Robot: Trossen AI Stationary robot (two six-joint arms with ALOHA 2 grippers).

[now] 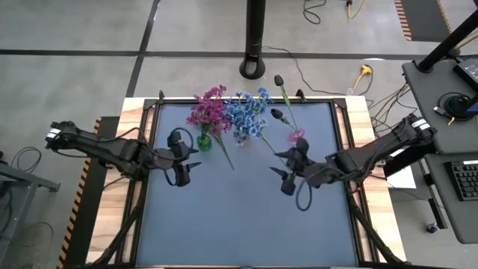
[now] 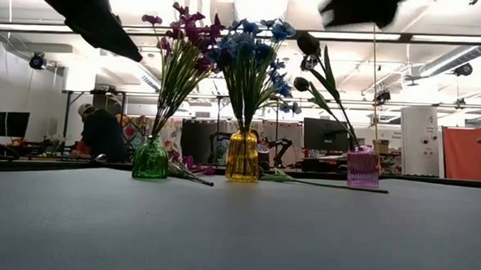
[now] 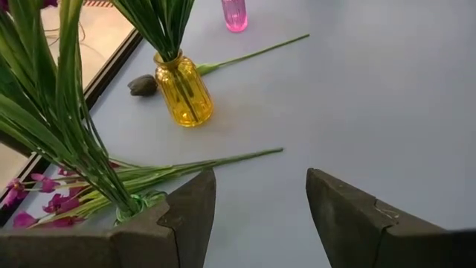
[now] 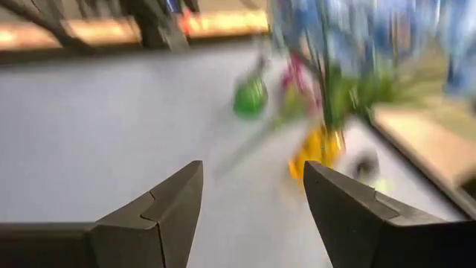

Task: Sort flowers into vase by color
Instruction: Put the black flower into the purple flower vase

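Three small vases stand at the table's far side. A green vase (image 1: 204,140) holds magenta-pink flowers (image 1: 209,110). A yellow vase (image 1: 240,137) holds blue flowers (image 1: 250,110). A pink vase (image 1: 296,137) holds dark purple buds (image 1: 278,80). A pink sprig (image 3: 208,162) lies flat on the table by the green vase. A dark bud on a stem (image 3: 253,52) lies flat behind the yellow vase. My left gripper (image 1: 193,158) is open and empty, on the near side of the green vase. My right gripper (image 1: 282,165) is open and empty, on the near side of the pink vase.
The grey mat (image 1: 246,217) stretches bare from the grippers to the near edge. A black frame (image 1: 149,149) runs along the table's sides. In the low view the vases (image 2: 242,157) stand in a row, with the room and a person (image 2: 102,133) behind.
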